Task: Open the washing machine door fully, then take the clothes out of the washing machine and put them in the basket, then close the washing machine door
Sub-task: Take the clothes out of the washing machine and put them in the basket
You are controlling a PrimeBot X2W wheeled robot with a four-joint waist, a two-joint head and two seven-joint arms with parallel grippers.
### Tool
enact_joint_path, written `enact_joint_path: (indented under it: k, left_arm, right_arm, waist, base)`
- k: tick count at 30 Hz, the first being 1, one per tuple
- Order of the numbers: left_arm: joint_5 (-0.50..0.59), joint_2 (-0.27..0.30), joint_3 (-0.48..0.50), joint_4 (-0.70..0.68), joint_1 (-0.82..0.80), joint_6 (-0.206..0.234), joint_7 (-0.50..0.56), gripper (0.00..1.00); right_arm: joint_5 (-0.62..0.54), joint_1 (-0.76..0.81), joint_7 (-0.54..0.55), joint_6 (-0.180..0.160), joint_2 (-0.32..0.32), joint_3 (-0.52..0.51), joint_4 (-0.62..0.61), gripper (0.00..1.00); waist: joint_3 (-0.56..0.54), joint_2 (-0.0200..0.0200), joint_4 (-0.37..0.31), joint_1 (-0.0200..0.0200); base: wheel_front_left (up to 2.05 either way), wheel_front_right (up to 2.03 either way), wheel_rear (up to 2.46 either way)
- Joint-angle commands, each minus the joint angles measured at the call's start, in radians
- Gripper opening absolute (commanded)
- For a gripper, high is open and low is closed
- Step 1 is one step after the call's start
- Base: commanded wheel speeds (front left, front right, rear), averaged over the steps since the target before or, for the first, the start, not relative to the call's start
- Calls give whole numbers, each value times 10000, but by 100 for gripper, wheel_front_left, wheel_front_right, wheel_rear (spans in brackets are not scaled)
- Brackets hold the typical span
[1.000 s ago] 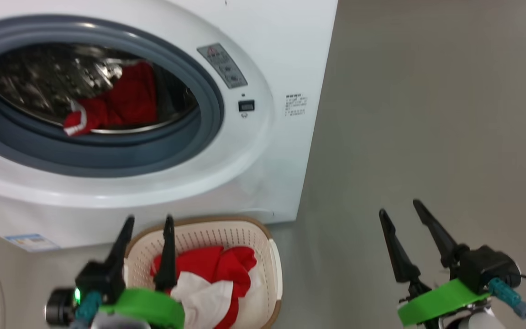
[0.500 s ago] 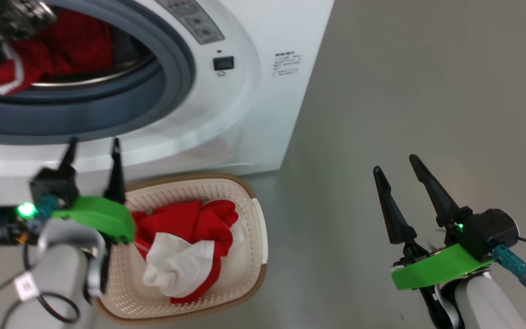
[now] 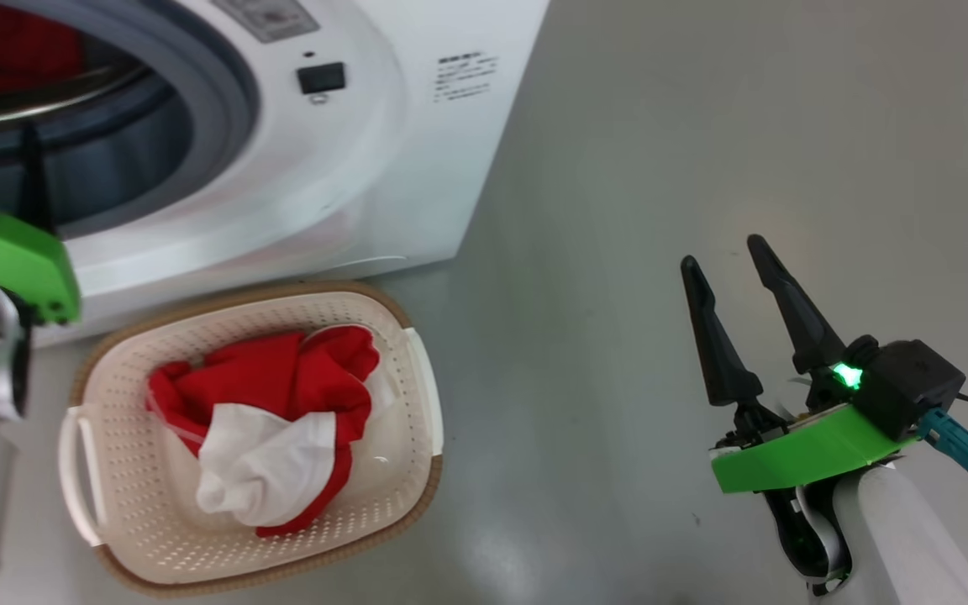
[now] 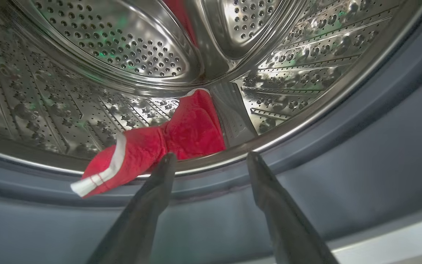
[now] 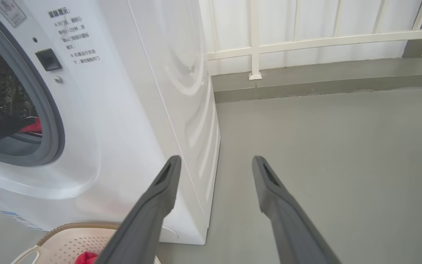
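The washing machine (image 3: 383, 160) stands at the upper left with its drum mouth uncovered; the washing machine door is out of view. My left gripper (image 4: 211, 157) is open at the drum's lip, above the grey rubber ring (image 4: 343, 154). Just beyond its fingertips lie red clothes (image 4: 181, 135), a white cuff hanging over the lip. In the head view its green mount (image 3: 5, 260) sits before the mouth. The basket (image 3: 223, 323) on the floor holds red and white clothes (image 3: 274, 420). My right gripper (image 3: 723, 254) is open over bare floor, right of the machine.
Grey floor (image 3: 702, 126) stretches to the right of the machine. A white railing (image 5: 306, 36) and a low kerb run along the far wall behind it. The basket (image 5: 68, 242) stands close against the machine's front lower corner.
The head camera has swung, shifting the whole picture. My left gripper has moved from over the basket to the drum mouth. The right gripper stays open at the right.
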Motion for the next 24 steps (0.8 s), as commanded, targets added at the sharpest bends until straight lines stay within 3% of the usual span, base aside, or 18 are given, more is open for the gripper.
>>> enact_joint_path:
  k: [1, 13, 24]
  left_arm:
    - [147, 608, 324, -180, -293, -54, 75, 100]
    - [836, 2419, 4, -67, -1638, -454, 1621, 100]
    - [1258, 3669, -256, 87, -2273, -657, 3477, 100]
  right_arm:
    - [132, -84, -65, 33, -20, 277, -216, 100]
    - [615, -389, -65, 33, -20, 424, -226, 100]
    - [870, -589, -65, 33, -20, 576, -314, 100]
  waist:
    - [331, 0, -348, 0]
    - [808, 0, -881, 0]
    - [1177, 0, -1130, 0]
  base:
    - [0, 0, 0]
    - [0, 0, 0]
    - [0, 0, 0]
